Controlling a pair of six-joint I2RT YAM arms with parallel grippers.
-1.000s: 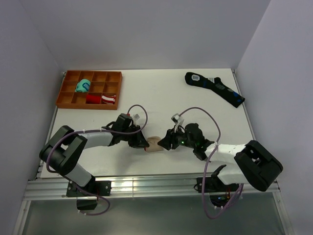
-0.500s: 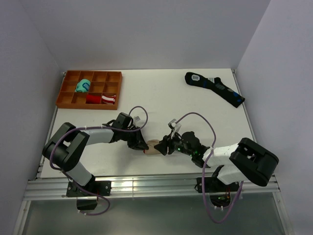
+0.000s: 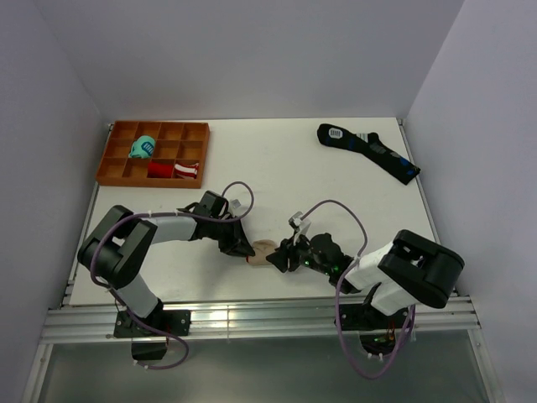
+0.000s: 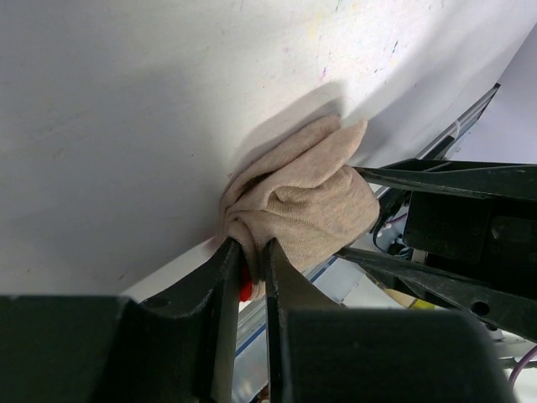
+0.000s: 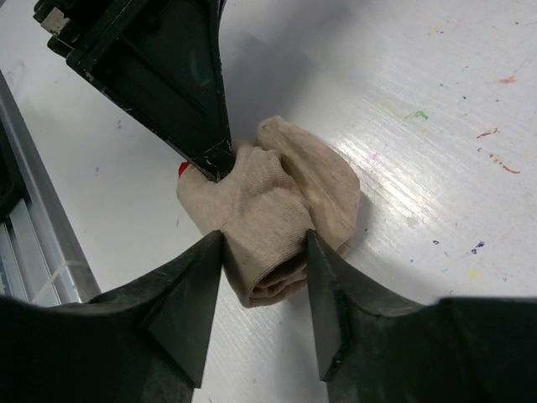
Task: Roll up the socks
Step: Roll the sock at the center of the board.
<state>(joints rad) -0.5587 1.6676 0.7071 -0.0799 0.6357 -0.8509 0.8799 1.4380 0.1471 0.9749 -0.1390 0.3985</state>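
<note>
Left fingers (image 4: pixel 220 290) clamp, right fingers (image 5: pixel 189 306) straddle the socks (image 5: pixel 268 201); black sock's (image 3: pixel 379 154) print (image 3: pixel 335 132) looks illegible.

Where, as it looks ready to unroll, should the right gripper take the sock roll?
Across the rounded middle of the sock roll, coming from the end opposite the left gripper, one finger on each flank. That pinch at the red end leaves the flanks free; squeezing them likely keeps the layers wrapped.

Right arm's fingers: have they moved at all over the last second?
Yes. The right fingers slid a little toward the table's near edge, still straddling the beige sock roll.
</note>
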